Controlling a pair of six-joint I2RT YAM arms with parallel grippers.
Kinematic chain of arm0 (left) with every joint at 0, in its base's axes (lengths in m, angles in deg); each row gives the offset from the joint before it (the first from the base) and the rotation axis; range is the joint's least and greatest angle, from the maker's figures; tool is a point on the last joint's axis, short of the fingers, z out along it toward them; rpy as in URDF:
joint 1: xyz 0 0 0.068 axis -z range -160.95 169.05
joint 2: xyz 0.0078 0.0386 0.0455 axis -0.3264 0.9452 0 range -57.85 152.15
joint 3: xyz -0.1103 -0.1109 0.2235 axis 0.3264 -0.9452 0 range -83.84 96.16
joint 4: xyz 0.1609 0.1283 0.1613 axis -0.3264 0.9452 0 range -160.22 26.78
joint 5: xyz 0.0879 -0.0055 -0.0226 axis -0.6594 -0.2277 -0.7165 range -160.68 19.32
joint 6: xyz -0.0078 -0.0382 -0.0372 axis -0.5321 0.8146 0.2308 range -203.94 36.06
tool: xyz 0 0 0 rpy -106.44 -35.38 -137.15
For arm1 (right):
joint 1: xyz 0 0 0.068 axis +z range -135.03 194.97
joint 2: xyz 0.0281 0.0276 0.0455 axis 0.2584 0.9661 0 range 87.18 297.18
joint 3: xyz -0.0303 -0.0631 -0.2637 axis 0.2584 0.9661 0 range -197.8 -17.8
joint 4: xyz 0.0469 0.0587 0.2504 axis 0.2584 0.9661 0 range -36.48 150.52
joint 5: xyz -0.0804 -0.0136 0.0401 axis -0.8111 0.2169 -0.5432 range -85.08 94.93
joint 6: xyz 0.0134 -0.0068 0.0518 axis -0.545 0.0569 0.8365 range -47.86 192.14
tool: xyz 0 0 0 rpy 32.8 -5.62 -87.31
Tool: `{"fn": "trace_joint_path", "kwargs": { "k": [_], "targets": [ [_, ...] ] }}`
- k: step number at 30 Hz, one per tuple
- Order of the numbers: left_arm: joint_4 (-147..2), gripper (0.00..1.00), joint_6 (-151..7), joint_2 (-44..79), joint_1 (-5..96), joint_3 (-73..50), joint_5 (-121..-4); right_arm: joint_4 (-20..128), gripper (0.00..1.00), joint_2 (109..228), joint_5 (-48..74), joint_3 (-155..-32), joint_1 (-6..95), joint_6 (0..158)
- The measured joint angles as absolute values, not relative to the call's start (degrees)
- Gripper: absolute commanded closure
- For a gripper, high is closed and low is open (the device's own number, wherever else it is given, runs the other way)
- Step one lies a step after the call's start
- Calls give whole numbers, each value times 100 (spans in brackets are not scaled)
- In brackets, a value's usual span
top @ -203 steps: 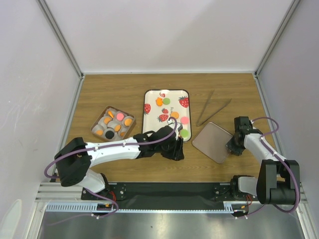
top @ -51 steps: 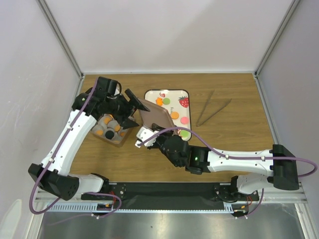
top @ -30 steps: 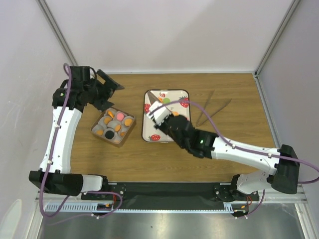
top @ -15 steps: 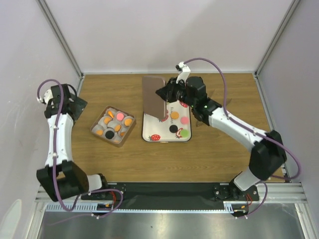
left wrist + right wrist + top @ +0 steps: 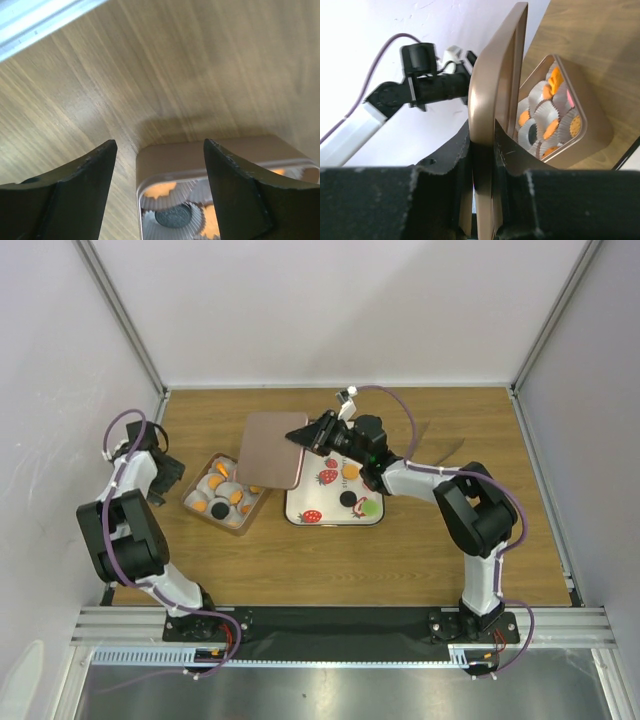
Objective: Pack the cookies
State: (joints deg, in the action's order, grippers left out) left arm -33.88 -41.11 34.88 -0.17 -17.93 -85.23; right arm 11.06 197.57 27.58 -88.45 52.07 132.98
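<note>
The cookies, orange, pink and black discs in white paper cups, fill an open brown box on the left part of the wooden table. A few more lie loose on the strawberry-printed tray just right of the box: an orange one, a black one and a green one. The box's brown lid hangs in the air above the box's far corner and the tray's far left corner. The right gripper pinches its right edge, and the right wrist view shows the rim clamped narrowly between the two dark fingers, with the lid seen nearly edge-on and the filled box beyond it. The left gripper is low over the table just left of the box. Its jaws are spread wide and hold nothing, and in the left wrist view the box's near corner shows between the fingertips, with an orange and a black cookie visible inside.
</note>
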Motion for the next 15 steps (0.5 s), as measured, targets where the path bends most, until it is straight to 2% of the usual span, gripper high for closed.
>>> {"fn": "trace_joint_path", "kwargs": {
  "k": [3,15],
  "targets": [
    [-3482,30,-3997,3632,-26,-1983,-8485,658,100,19934,2806,-8701,5177,13610],
    [-3753,31,-3398,3374,-48,-3078,-8278,-269,100,20222,2837,-8502,5006,14194]
  ]
}}
